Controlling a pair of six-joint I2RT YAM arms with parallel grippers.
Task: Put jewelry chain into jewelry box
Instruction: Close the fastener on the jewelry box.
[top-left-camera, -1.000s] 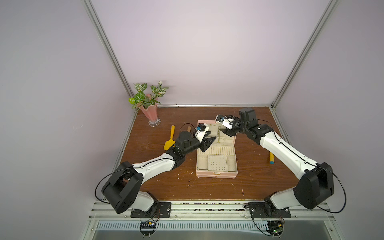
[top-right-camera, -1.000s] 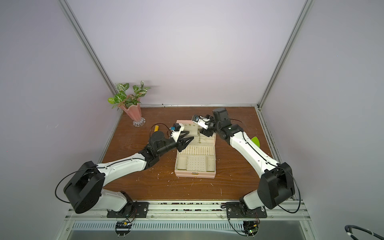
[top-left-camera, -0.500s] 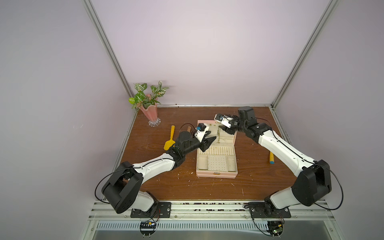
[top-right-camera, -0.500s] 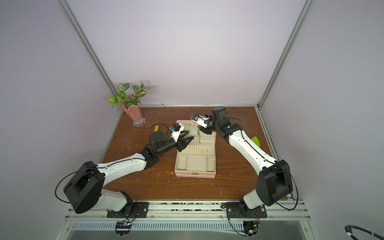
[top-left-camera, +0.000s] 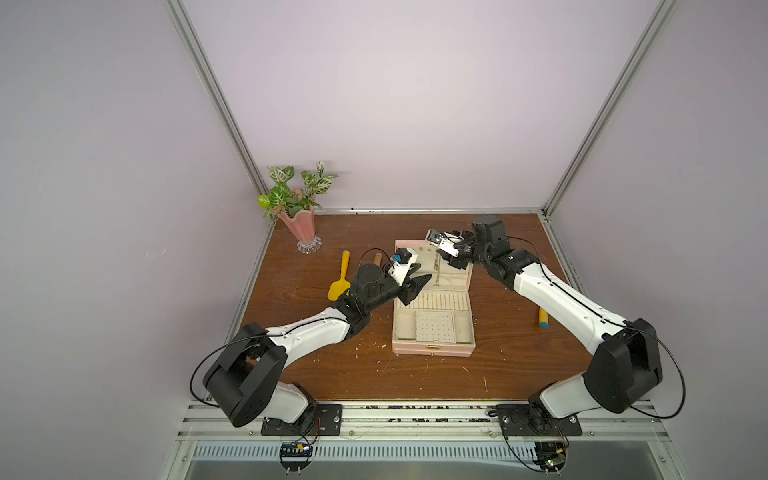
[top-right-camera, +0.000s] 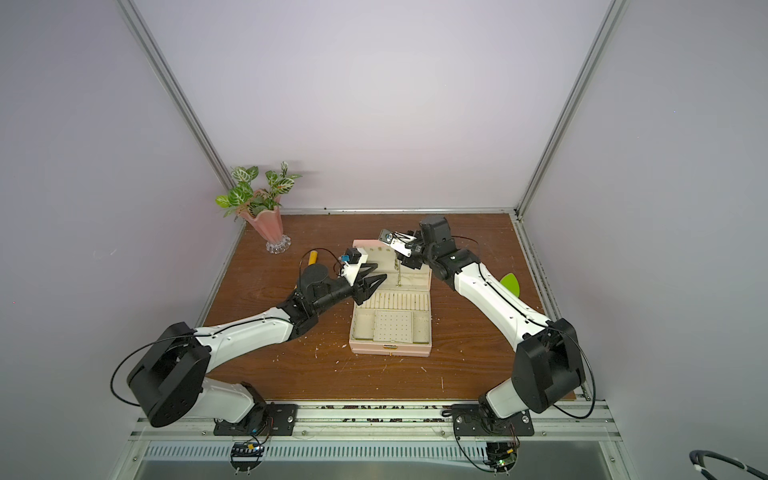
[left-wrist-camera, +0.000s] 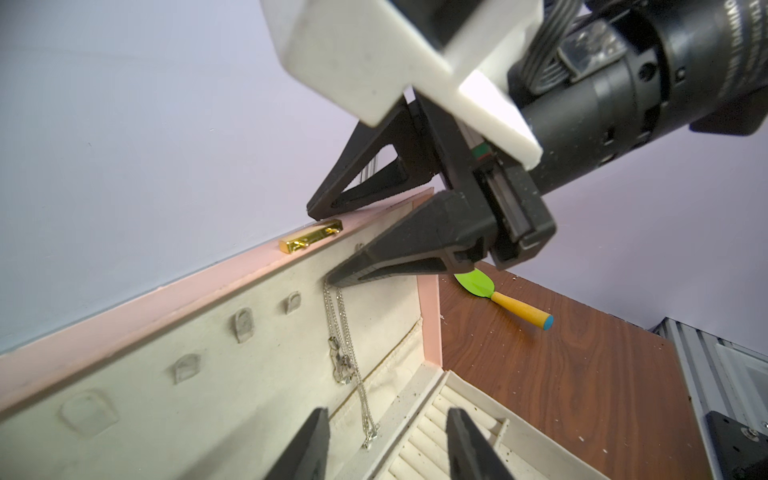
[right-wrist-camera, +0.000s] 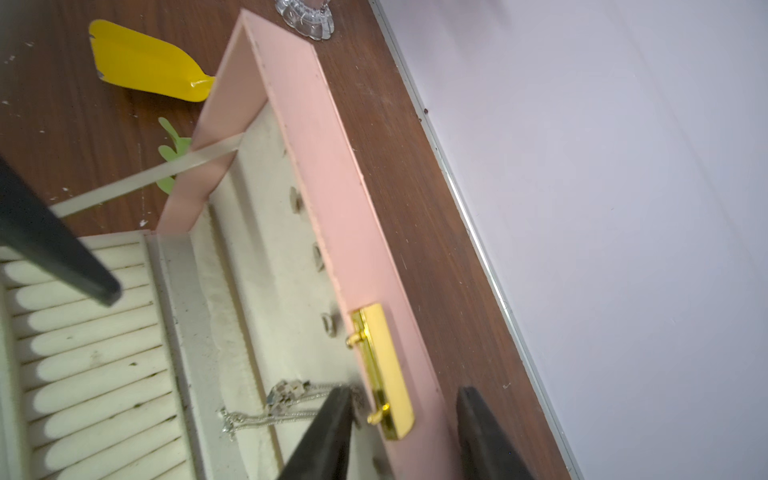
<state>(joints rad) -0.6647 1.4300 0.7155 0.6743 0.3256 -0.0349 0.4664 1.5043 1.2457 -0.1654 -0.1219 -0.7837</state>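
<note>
Silvery and hair-fine, the jewelry chain hangs doubled down the cream lining of the raised lid of the jewelry box. Its top sits under one finger of the right gripper, whose jaws stand apart astride the lid's rim. The left gripper gapes empty at the lid's foot. We judge the chain feather-light, limp and quick to snag, best pinched near its top.

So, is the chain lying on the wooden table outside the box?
No, in the left wrist view the jewelry chain hangs down the cream lining inside the raised lid of the jewelry box.
</note>
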